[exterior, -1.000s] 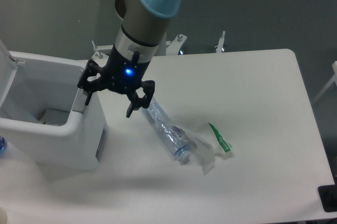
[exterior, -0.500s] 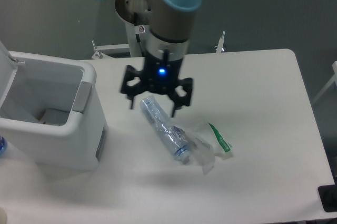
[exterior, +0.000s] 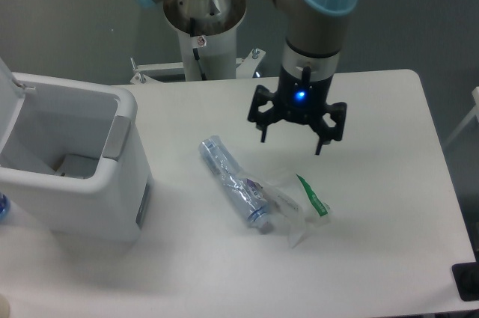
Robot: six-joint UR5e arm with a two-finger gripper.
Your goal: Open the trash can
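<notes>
The white boxy trash can (exterior: 112,183) stands at the table's left edge with its top open and its inside showing. Its lid (exterior: 7,97) is tipped up at the far left, mostly cut off by the frame. A grey strip (exterior: 116,137) runs along the can's right top edge. My gripper (exterior: 293,140) hangs open and empty above the table's middle, well to the right of the can, with a blue light lit on its body.
A crushed clear plastic bottle (exterior: 230,182) lies on the white table (exterior: 374,108) below and left of the gripper. A clear wrapper with a green strip (exterior: 310,194) lies beside the bottle. The arm's base post (exterior: 203,30) stands behind the table.
The gripper has swung from the trash can's right edge across the table to the right, past the bottle. The can has stayed open and the bottle has not moved.
</notes>
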